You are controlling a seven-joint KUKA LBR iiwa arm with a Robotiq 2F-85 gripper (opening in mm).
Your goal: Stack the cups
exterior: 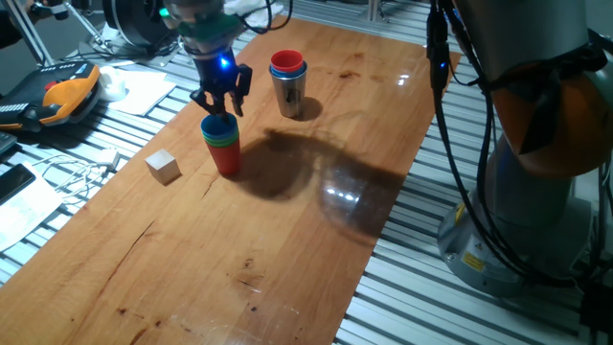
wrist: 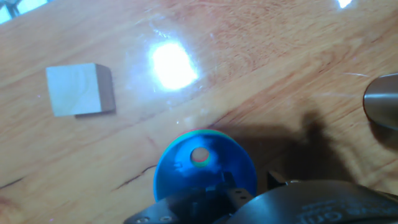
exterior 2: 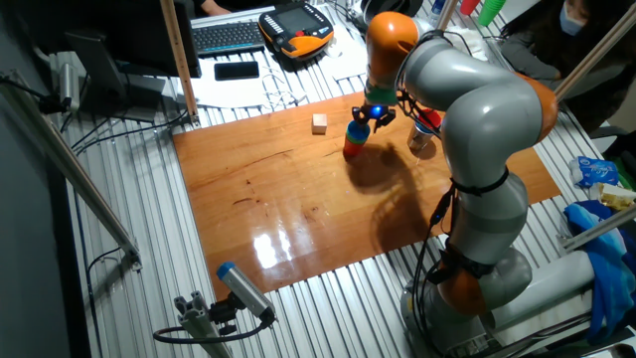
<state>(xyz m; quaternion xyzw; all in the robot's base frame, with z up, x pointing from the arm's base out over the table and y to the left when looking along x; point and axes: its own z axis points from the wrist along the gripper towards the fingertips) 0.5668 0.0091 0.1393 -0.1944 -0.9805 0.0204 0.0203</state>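
A nested stack of cups (exterior: 223, 144) is seen standing upright on the table (exterior: 192, 259), long axis vertical, mouth up: a blue cup (wrist: 205, 165) on top, green beneath it, red at the bottom. In the hand view the blue cup's open mouth is looked straight into, so its axis runs along the fingers. The gripper (exterior: 219, 103) is held directly over this stack, with the jaws closing astride the blue rim and nothing grasped between them.

A second group is placed toward the far edge of the table: a steel cup (exterior: 289, 93), upright, with a blue and a red cup (exterior: 286, 64) nested in its mouth. The two groups are set near each other but apart.

A wooden cube (exterior: 163, 166) lies near the stack, on the side toward the table's left edge in the one fixed view, not touching it. The wide near half of the table is left as bare wood, with glare patches on it.
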